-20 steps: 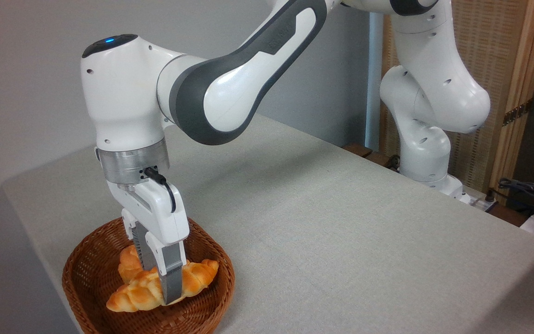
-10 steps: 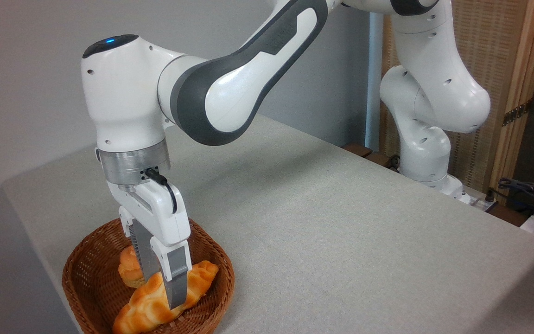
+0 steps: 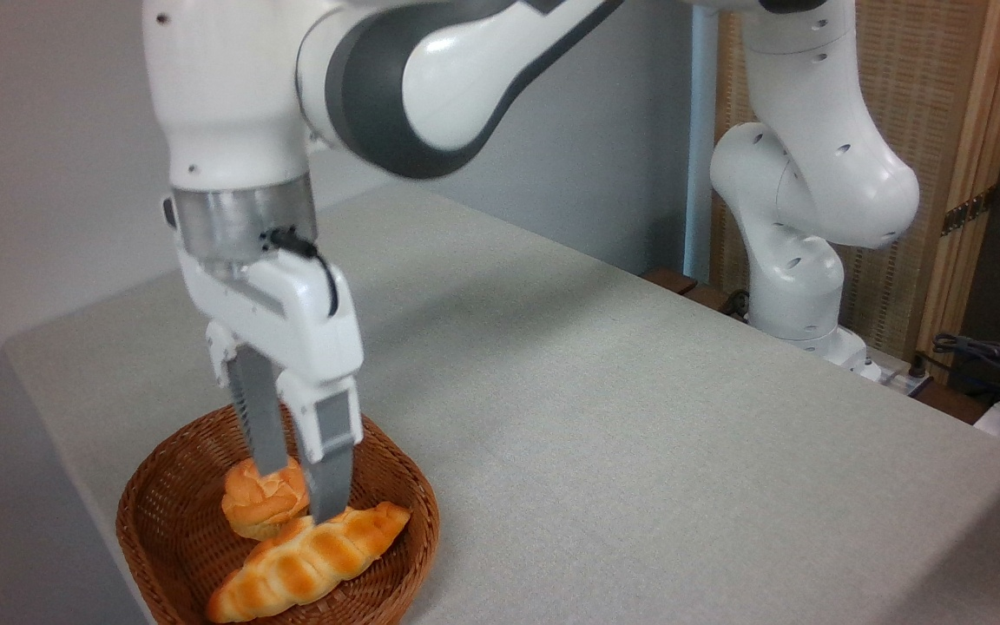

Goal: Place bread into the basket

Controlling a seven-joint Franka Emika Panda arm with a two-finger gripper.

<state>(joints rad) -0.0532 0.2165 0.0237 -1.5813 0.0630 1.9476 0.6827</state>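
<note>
From my remote seat, nearest the camera is the basket [image 3: 161, 529], brown wicker, sitting at the near-left corner of the table [image 3: 639, 417]. The bread [image 3: 309, 562] lies inside it — long braided loaf, golden-orange, resting along the near side of the basket floor, its left end up against the near rim, its right end pointing toward the right wall. Just behind it, also in the basket, I see a small round bun [image 3: 264, 499], touching or nearly touching the loaf.

Above them hangs the gripper [image 3: 300, 495], pointing straight down. Its jaws are spread and hold nothing; the front fingertip sits just over the loaf's top, contact unclear, and the rear finger passes in front of the bun's top. No bread between the fingers.

Going up and back — white gripper body, a black cable at the wrist, a silver flange, then the white and grey arm [image 3: 430, 78] arcing right across the top of the frame to its base [image 3: 799, 286] at the far right edge of the table. Grey cloth covers the table. Behind the base I see a wooden screen [image 3: 925, 130], and cables [image 3: 986, 356] lie at the far right.
</note>
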